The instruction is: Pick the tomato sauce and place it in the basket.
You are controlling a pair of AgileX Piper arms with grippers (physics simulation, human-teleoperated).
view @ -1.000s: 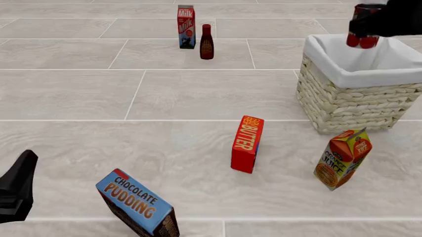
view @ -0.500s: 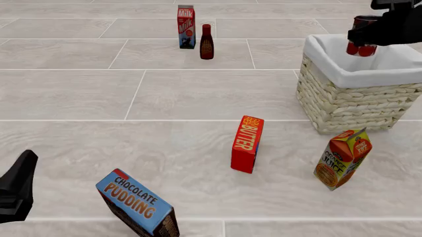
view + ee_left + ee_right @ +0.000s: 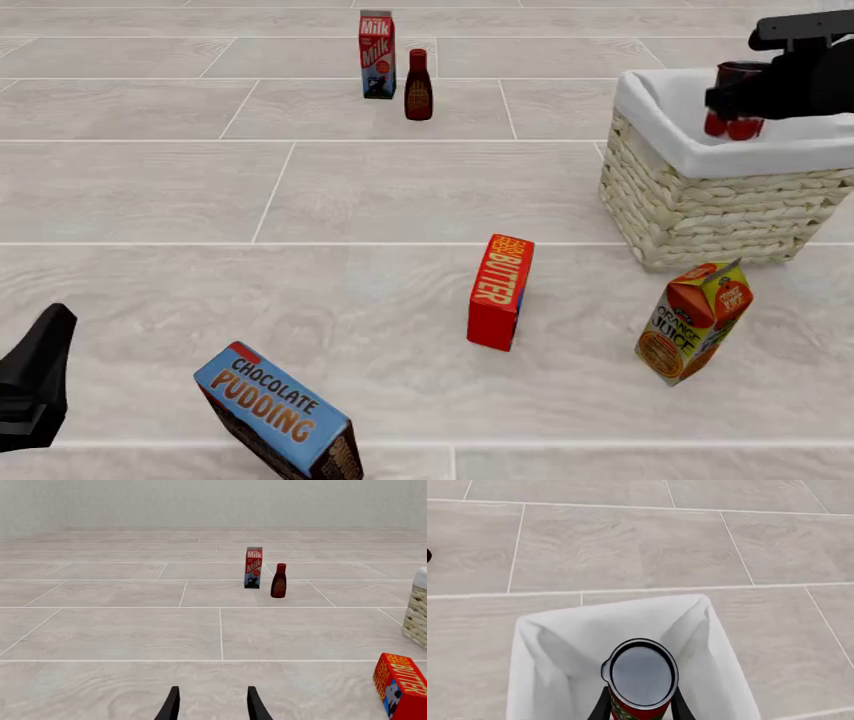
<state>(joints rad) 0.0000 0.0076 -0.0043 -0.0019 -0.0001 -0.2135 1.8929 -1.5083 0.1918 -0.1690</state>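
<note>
**Hanging over the basket, can in the jaws**

Starting with the front view: the right gripper point(image 3: 738, 98) is out at the far right, clamped on the tomato sauce point(image 3: 737, 95), and the can sits upright, its lower part down inside the mouth of the basket point(image 3: 694, 200), framed by the white cloth lining. The dark arm body crosses in front of the can's middle, so only its dark top and red bottom show. On the tile floor point(image 3: 400, 190), the milk carton point(image 3: 378, 55) and the dark sauce bottle point(image 3: 418, 86) stand just beside each other at the far side. The red butter box point(image 3: 499, 292) lies flat in the middle, the orange juice carton point(image 3: 693, 322) leans just in front of the basket, and the chocolate pudding box point(image 3: 280, 413) tilts near the bottom edge. The left gripper point(image 3: 34, 385) pokes in at the lower left, well apart from everything; this angle doesn't settle how its jaws stand.

Over to the left wrist view: the left gripper point(image 3: 212, 706) shows two dark fingertips spread apart with only floor between them, so it's released and carrying nothing. Milk carton point(image 3: 253, 568) and bottle point(image 3: 278, 581) stand ahead, the butter box point(image 3: 402, 689) close by at the edge.

Right wrist view now: fingers point(image 3: 602, 706) pinch both sides of the can point(image 3: 640, 677), its grey lid facing the camera, the white lining of the basket point(image 3: 554, 650) spread all around and beneath it.
</note>
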